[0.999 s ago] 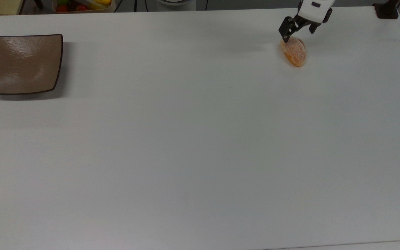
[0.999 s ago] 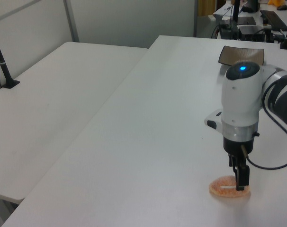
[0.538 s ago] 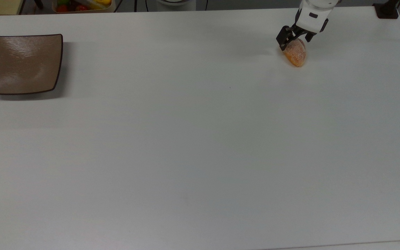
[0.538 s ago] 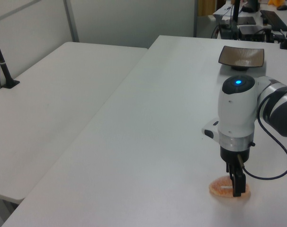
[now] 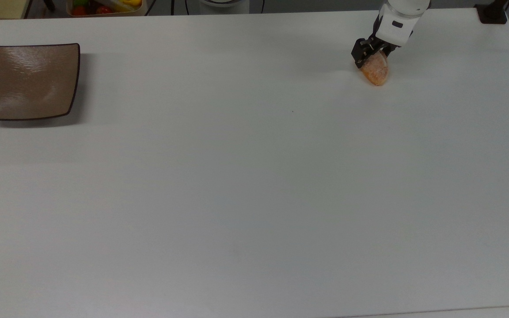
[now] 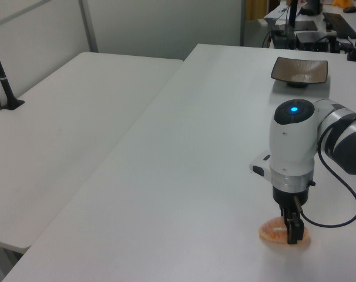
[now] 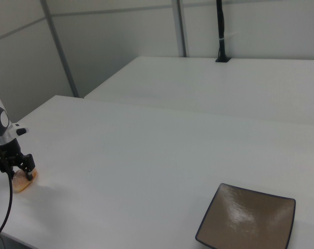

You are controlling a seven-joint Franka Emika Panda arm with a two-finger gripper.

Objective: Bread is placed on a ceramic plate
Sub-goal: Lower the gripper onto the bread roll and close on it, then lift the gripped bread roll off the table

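I see one oval sugary bun (image 5: 377,73) on table (image 5: 254,176), gripper (image 5: 370,51) fingers apart around it. One square shiny plate (image 5: 29,81).

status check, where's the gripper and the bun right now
Gripper down at the small orange-brown sugared bun, fingers either side. Bun on the white table, not lifted. Square brown ceramic plate far off, bare, nothing between.

white table (image 5: 254,198) | second white table (image 6: 66,117) | grey partition walls (image 7: 120,36)
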